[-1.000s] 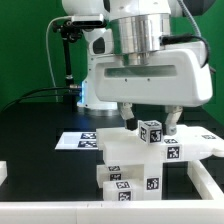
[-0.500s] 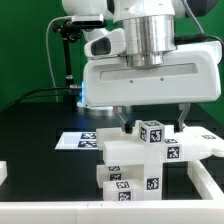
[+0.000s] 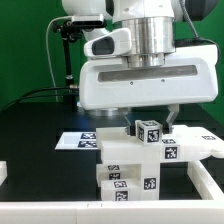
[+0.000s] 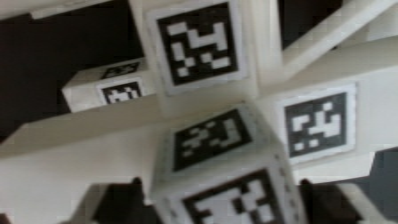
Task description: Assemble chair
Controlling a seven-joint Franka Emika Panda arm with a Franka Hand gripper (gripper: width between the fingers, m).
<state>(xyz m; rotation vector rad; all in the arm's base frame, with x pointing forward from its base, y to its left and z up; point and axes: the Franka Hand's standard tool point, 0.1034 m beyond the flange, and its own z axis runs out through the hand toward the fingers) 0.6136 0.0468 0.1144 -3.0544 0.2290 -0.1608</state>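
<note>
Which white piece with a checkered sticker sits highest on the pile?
The small tagged cube on top of the chair stack, right under the hand; the others lie lower.

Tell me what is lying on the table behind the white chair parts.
The flat marker board with square tags lies behind the chair. Its middle is covered by the chair and gripper.

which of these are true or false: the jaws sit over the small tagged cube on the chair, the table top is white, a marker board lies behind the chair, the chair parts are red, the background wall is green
1. The robot's gripper has its jaws on either side of the small tagged white cube post: true.
2. The table is white: false, it is black.
3. The thin flat white marker board lies on the table behind the chunky white plastic chair: true.
4. The chair parts are red: false, they are white with black-and-white tags.
5. The background wall is green: true.
</note>
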